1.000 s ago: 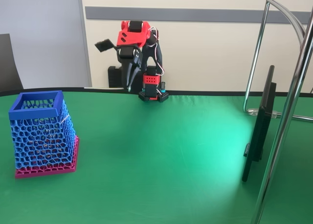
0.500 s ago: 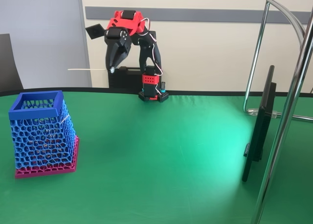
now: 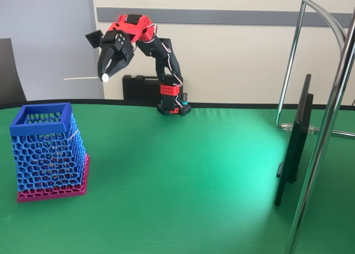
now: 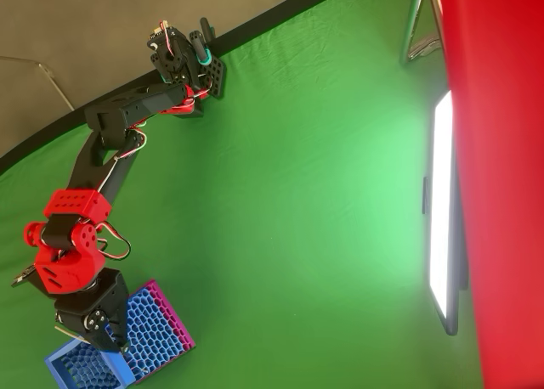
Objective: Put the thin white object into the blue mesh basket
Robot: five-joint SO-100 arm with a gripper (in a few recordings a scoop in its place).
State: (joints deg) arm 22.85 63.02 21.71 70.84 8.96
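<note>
Fixed view: green table, beige wall.

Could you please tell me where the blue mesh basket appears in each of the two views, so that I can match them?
Fixed view: the blue mesh basket stands at the left on the green table, below the raised end effector.
Overhead view: the basket sits in the bottom-left corner, partly under the end effector.
Shared landmark: the basket's magenta base.
</note>
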